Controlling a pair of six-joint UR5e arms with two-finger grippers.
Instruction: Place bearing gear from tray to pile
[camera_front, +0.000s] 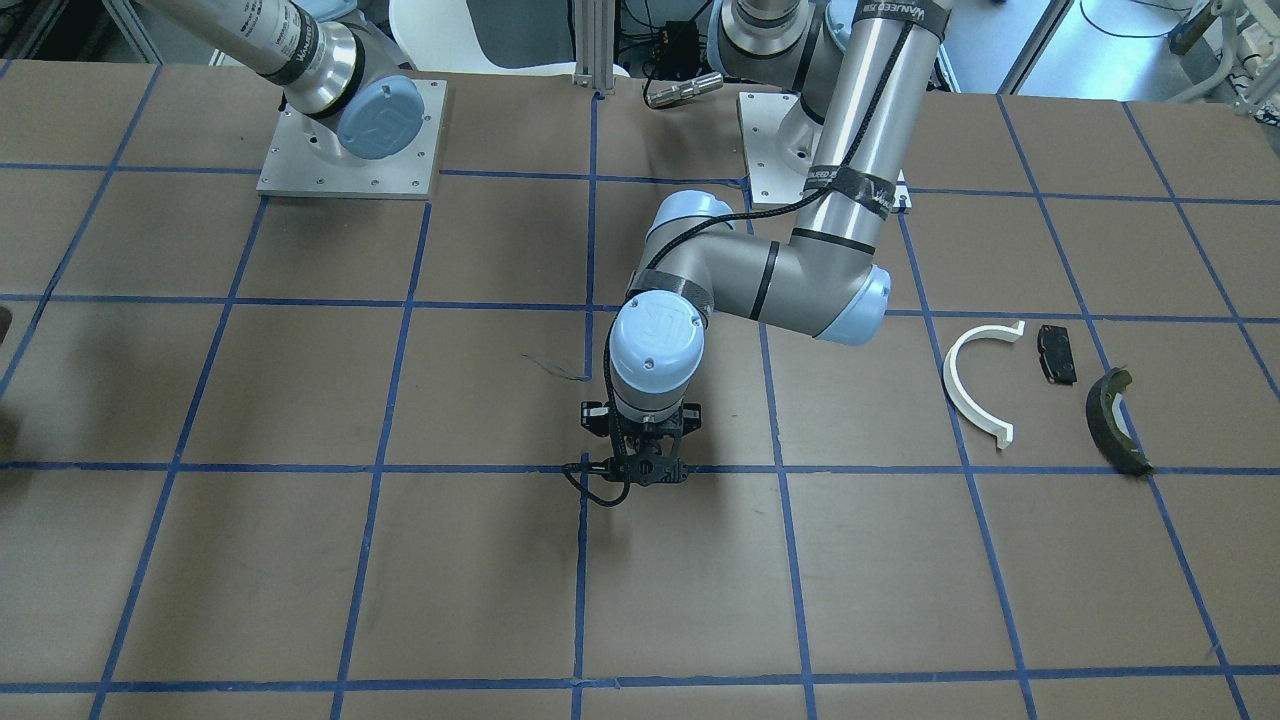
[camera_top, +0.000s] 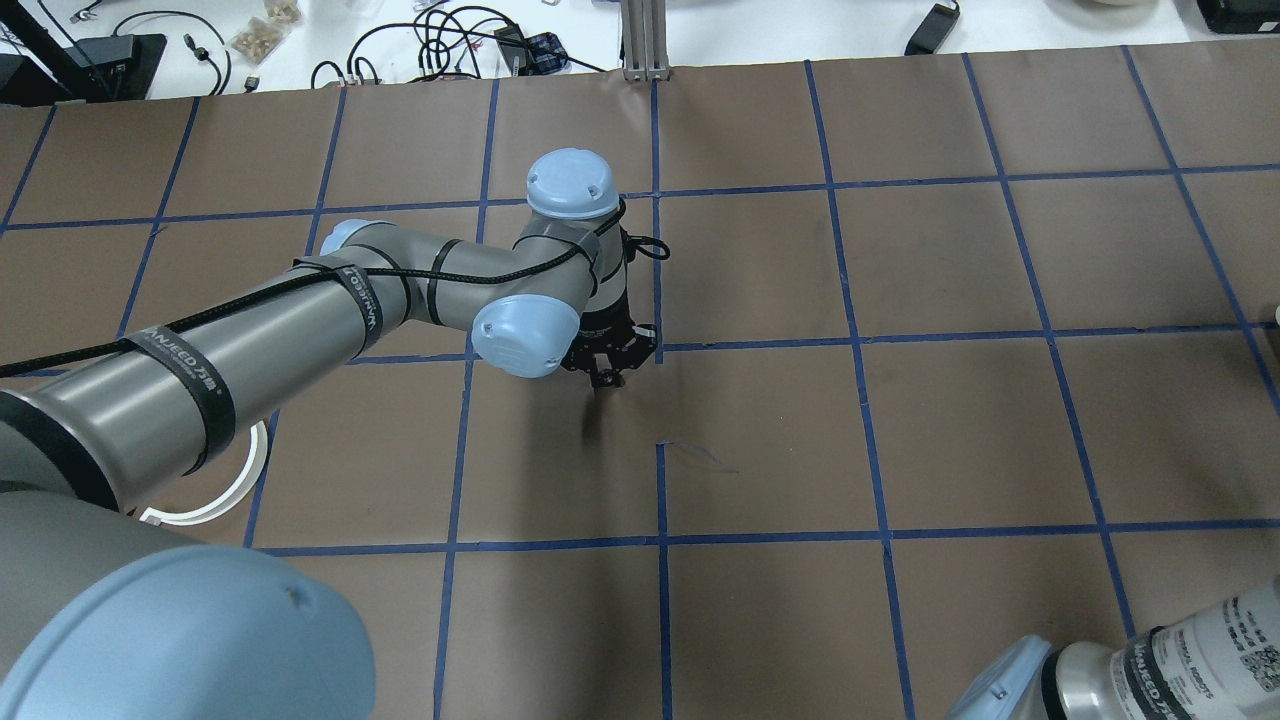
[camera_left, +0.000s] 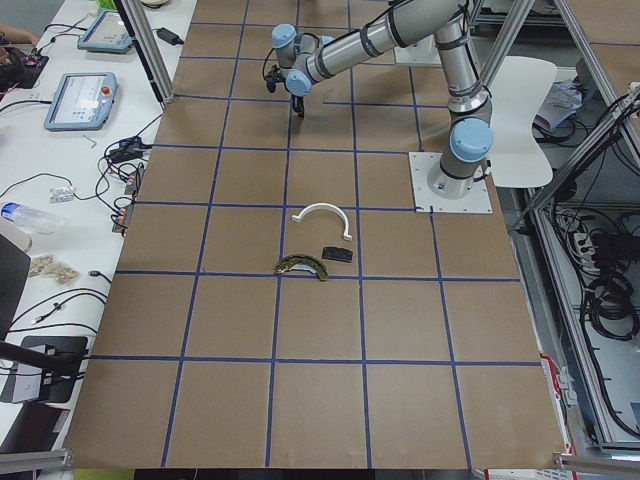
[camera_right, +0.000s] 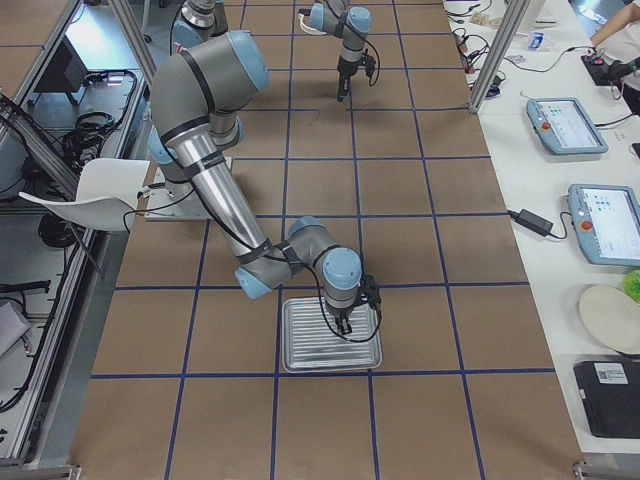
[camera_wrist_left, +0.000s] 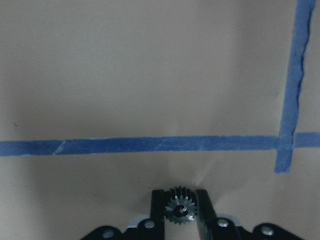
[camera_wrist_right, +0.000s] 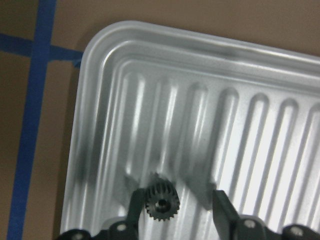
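Closing on one bearing gear (camera_wrist_left: 180, 209) lying flat on the table between its two fingers, our left gripper (camera_top: 607, 376) hangs over bare brown table with a blue tape line just ahead of its fingertips. The jaws are drawing in on the gear's teeth from both sides. We judge the task as midway for this piece: it is out of the tray and on the table, but the pile lies well apart off to that gripper's left, and nothing gear-like lies among its parts. That pile is the white half-ring arc (camera_front: 952, 372), the small black pad (camera_front: 1057, 354) and the dark olive shoe-like piece (camera_front: 1098, 420), each just beside the next and none touching. What is left, as we read it, is the lift, the carry across to them and the release. At the table's far end our right gripper (camera_wrist_right: 176, 197) hovers low over the ribbed metal tray (camera_wrist_right: 150, 75) with its fingers spread wide. A second gear (camera_wrist_right: 161, 202) sits between those fingers, close against one and clear of the other, so we see nothing clamped there. We cannot tell whether that gear touches the finger or only rests on the tray beside it; either way it has the whole trip to the pile ahead of it.
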